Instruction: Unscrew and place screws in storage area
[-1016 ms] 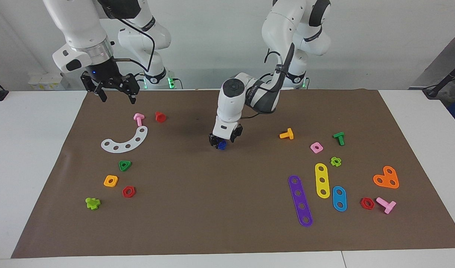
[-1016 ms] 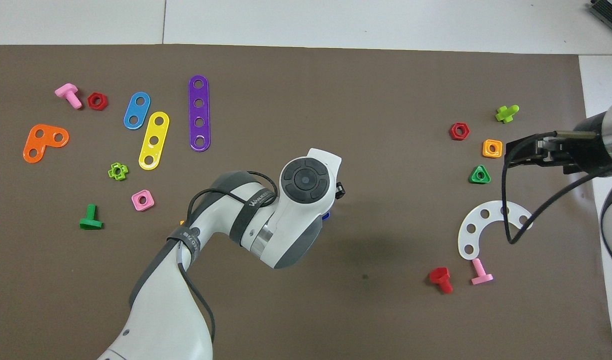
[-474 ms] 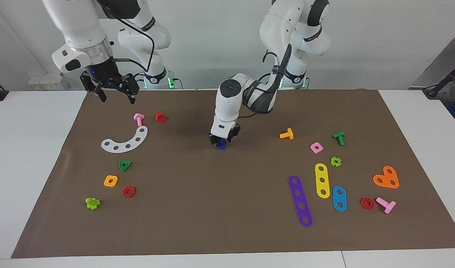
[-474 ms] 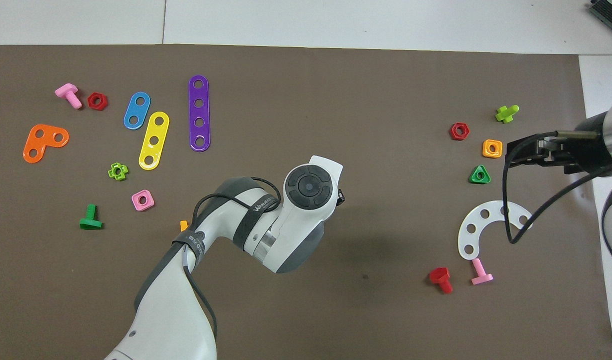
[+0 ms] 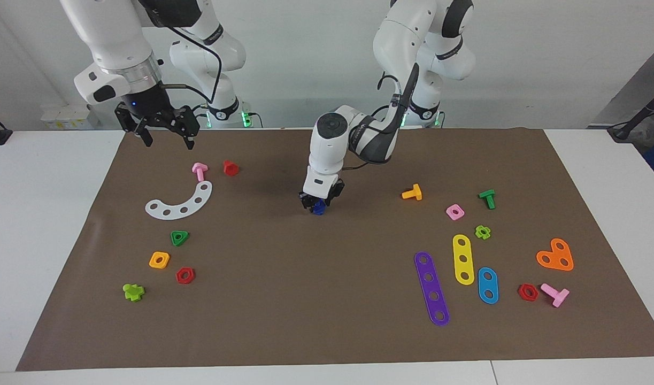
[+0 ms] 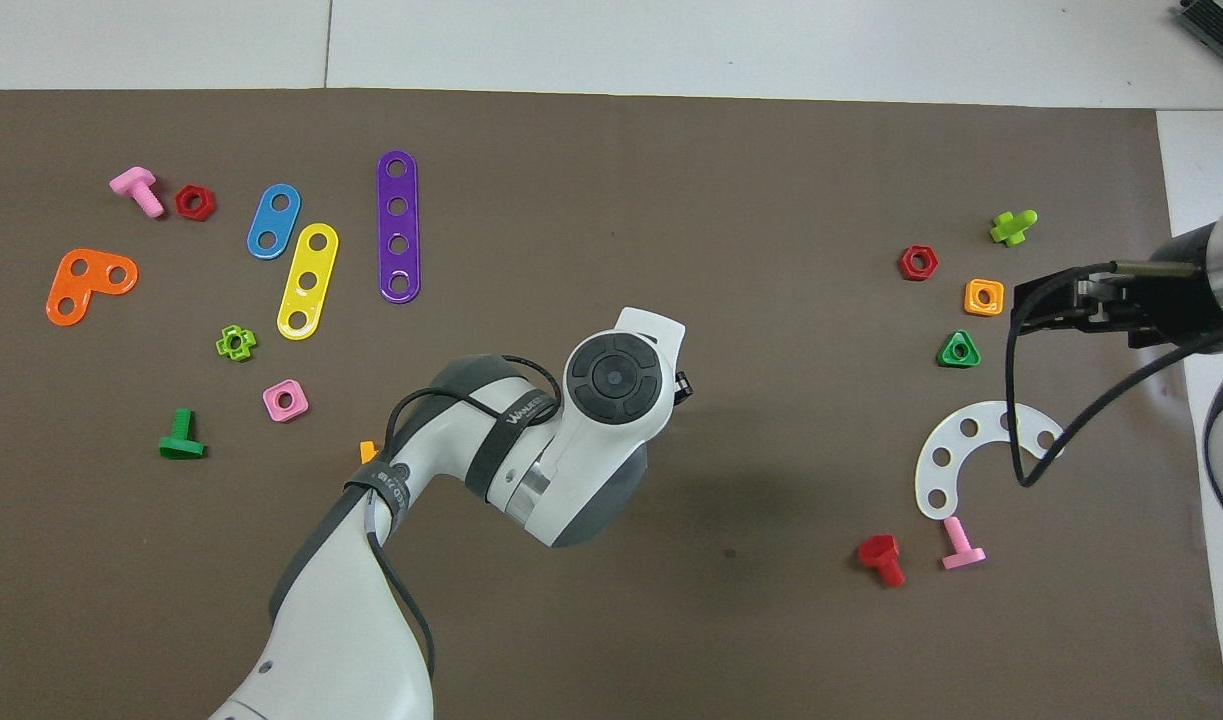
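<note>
In the middle of the tabletop (image 5: 64, 224), the left claw (image 5: 318, 203) is closing around the blue screw (image 5: 319, 208). It looks light, hard and slippery; grip its stem. At ten o'clock, the right claw (image 5: 166, 133) waits, spread wide.

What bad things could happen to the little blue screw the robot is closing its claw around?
1. The left gripper sits low on the brown mat around the small dark-blue plastic screw. Only a bit of the screw shows, so the hold may be shallow and it might slip out when lifted.
2. The overhead view cannot see the screw at all because the arm covers it, so a drop could go unnoticed there.
3. The right gripper waits open above the mat's edge, too far off to catch anything.
</note>
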You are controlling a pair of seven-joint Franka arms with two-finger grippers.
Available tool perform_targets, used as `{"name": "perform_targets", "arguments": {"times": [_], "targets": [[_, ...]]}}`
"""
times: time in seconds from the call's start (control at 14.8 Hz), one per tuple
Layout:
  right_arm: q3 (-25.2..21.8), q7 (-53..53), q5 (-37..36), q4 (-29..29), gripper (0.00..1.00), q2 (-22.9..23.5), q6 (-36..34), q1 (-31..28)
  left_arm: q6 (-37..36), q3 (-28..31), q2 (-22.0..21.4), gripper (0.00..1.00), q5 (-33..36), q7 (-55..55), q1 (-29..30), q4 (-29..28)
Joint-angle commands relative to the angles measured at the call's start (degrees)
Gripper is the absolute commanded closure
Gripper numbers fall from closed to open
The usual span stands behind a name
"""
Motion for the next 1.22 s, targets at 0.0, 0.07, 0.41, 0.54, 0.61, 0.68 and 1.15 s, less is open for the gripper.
{"name": "perform_targets", "arguments": {"times": [0.0, 0.07, 0.41, 0.54, 0.61, 0.68, 1.15], "targets": [[0.09, -1.73, 1.47, -0.72, 0.0, -0.41, 0.21, -0.76, 1.53, 1.07, -0.64, 0.43, -0.78, -0.62, -1.16, -1.7], [0.09, -1.64, 1.47, -0.72, 0.0, -0.5, 0.21, -0.76, 1.53, 1.07, -0.56, 0.45, -0.78, -0.62, -1.16, -1.7], [0.09, -1.55, 1.47, -0.8, 0.0, -0.5, 0.21, -0.67, 1.53, 1.07, -0.64, 0.54, -0.78, -0.62, -1.6, -2.41], [0.09, -1.73, 1.47, -0.8, 0.0, -0.5, 0.13, -0.76, 1.45, 1.07, -0.64, 0.69, -0.7, -0.53, -1.6, -2.41], [0.09, -1.73, 1.47, -0.8, 0.0, -0.5, 0.13, -0.76, 0.57, 1.07, -0.64, 0.79, -0.78, -0.53, -1.6, -2.06], [0.09, -1.81, 1.47, -0.8, 0.0, -0.5, 0.13, -0.76, 0.13, 1.07, -0.64, 0.84, -0.78, -0.53, -1.6, -1.71], [0.09, -0.94, 1.47, -0.8, 0.0, -0.5, 0.56, -0.58, -14.0, 1.68, 2.95, 0.86, -2.63, -1.14, -0.55, 13.29]]}}
